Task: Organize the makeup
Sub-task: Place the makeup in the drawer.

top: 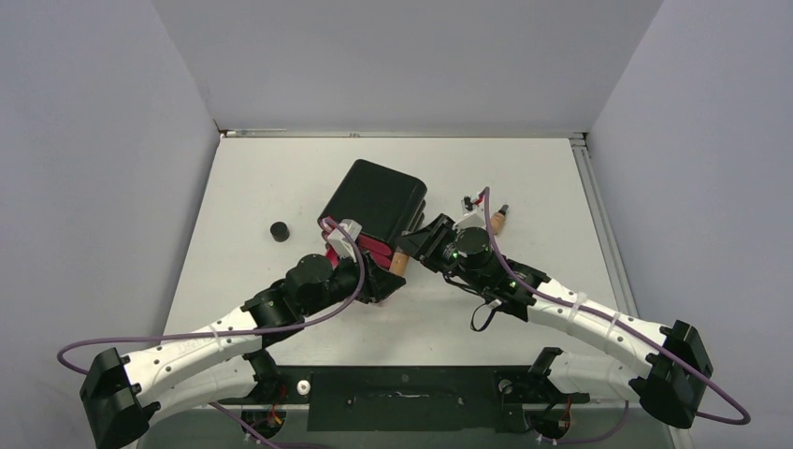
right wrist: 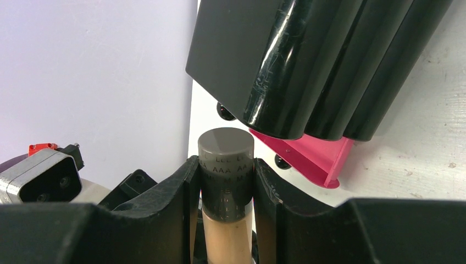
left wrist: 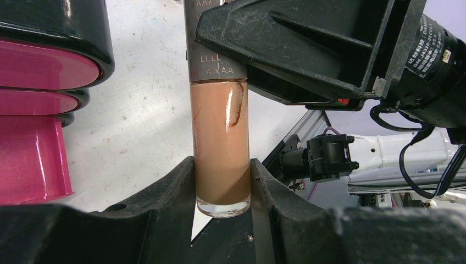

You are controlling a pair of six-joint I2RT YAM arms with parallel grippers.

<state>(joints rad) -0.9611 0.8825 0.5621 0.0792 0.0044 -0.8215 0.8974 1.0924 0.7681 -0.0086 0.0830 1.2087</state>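
The left gripper (left wrist: 222, 175) pinches the tan tube (left wrist: 220, 137) at its clear base. The right gripper (right wrist: 225, 176) clamps the grey cap (right wrist: 226, 144), whose flat top shows only from that wrist. Overhead, the black cabinet (top: 376, 196) just behind the tube and the small black jar (top: 279, 230) farther left appear together.

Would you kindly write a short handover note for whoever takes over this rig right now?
The left tool is shut on the glass end of a tan tube.
The right tool is shut on the same tube's grey cap.
Both arms hold that tube in front of the black cabinet, which has one pink drawer open. A small black jar sits left of the cabinet, and a second tube lies to its right.
Done: the views show nothing stored.
Left: put away the held tube, the jar and the second tube.
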